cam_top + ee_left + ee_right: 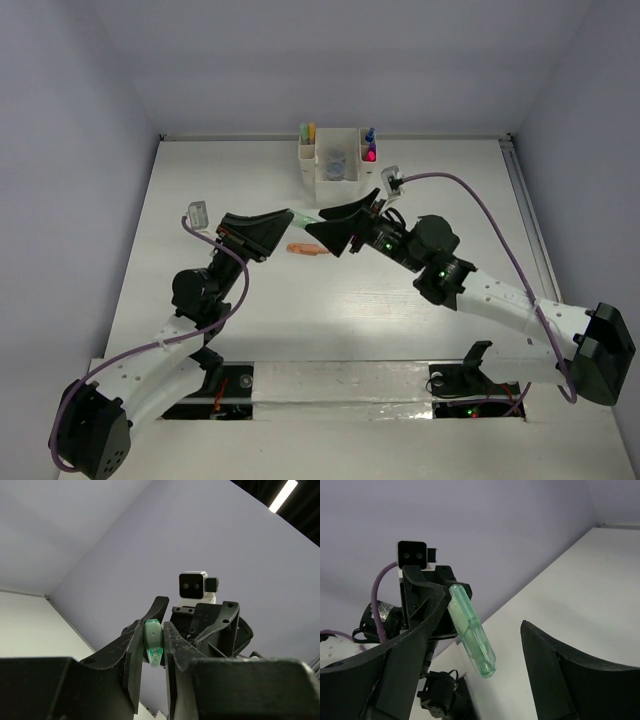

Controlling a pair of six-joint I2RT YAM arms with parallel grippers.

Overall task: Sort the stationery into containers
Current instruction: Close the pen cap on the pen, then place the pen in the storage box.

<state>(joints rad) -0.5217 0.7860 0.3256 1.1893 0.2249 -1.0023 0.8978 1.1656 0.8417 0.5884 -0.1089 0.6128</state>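
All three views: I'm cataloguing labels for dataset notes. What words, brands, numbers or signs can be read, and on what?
No text can be read.
Mint green marker, clamped in the left end effector: no print visible.
White organizer and the markers in it: too small to tell.
Pale label on the left arm's black motor: too blurred to read.

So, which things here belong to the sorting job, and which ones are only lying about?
Job:
- mint green marker, held in the left claw
- orange marker on the table
- white organizer
- pink marker and green marker standing in it

Not the job:
- purple cable
- glossy strip at the near edge
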